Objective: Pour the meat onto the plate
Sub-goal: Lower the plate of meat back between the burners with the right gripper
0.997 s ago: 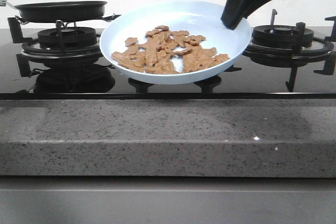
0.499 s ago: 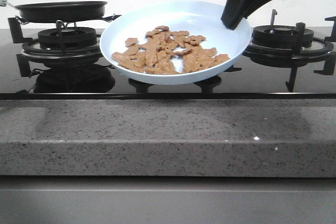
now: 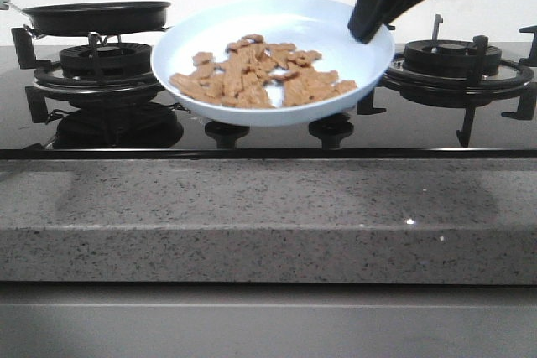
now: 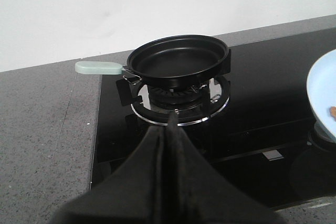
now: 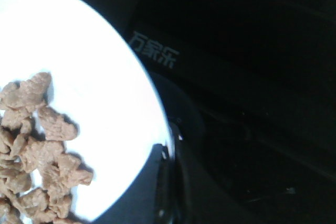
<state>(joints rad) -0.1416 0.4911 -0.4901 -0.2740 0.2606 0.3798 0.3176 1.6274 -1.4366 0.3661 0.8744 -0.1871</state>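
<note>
We see a black glass hob (image 3: 252,127) set in a grey speckled counter (image 3: 252,215), before a white wall. The right gripper (image 3: 379,18) is clamped on the far right rim of the plate (image 3: 277,27) and holds it above the hob, tilted toward us. The meat (image 3: 260,73) lies on its lower front half. The left gripper (image 4: 170,129) has its fingers pressed together, holding nothing, near the black frying pan (image 4: 177,60) on the left burner (image 4: 178,100).

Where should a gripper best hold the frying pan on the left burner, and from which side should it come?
Grip the pale green handle of the frying pan. It sticks out sideways past the burner's edge, away from the plate, so come from above on the outer left side. The pan's rim is wide and round, probably harder to pinch.
</note>
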